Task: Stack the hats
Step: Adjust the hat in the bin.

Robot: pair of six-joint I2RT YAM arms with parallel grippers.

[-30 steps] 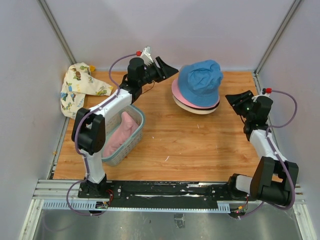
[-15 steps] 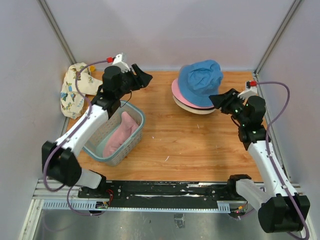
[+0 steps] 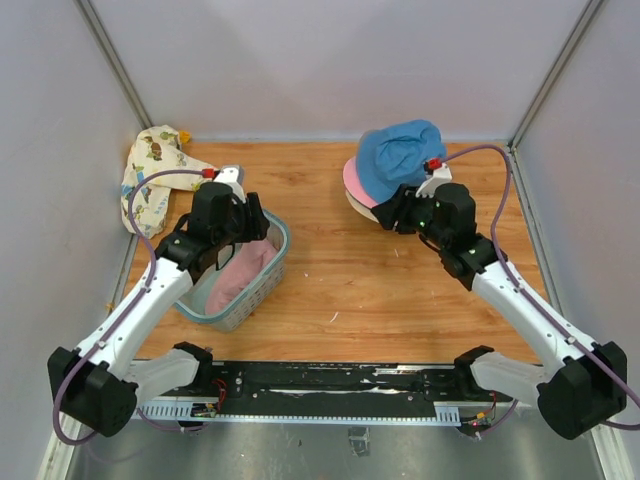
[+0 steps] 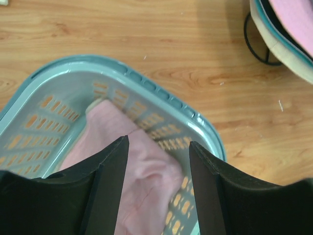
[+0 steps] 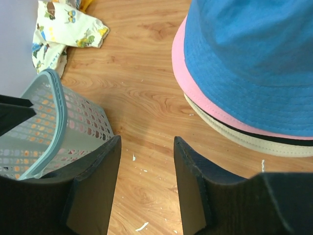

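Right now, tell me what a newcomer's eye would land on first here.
The blue fabric bucket hat topping a stack of pink, dark and cream brims at far right. The blue-grey plastic mesh basket at left, holding crumpled pink fabric, under the open left gripper.

This looks like a robotics lab cell. A wooden surface (image 3: 390, 290) is boxed in by plain pale panels (image 3: 320, 60) and aluminium posts (image 3: 110, 60). The left arm (image 3: 140, 305) and right arm (image 3: 520, 305) are bolted to a metal rail (image 3: 340, 380) along its near edge.
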